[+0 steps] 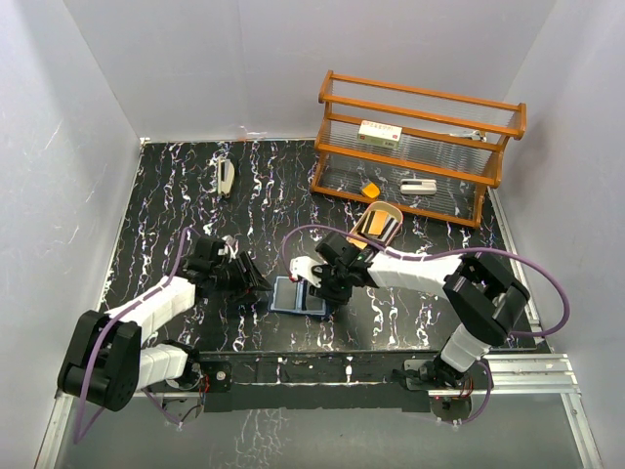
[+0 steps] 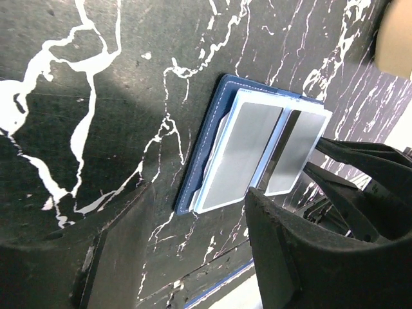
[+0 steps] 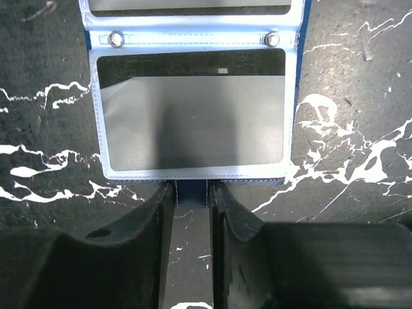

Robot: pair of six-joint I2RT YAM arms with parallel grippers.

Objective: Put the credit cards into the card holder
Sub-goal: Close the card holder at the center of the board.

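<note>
Card holder [image 3: 193, 116] open, rivets [image 3: 116, 38] in right-wrist view

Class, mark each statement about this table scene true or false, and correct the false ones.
1. The card holder lies open on the table. True.
2. The left end effector holds a card. False: it is open and empty.
3. The gold oval tray sits on the table just in front of the wooden rack. True.
4. The right end effector hovers over the wooden rack. False: its fingertips close on the card holder's snap tab.
</note>
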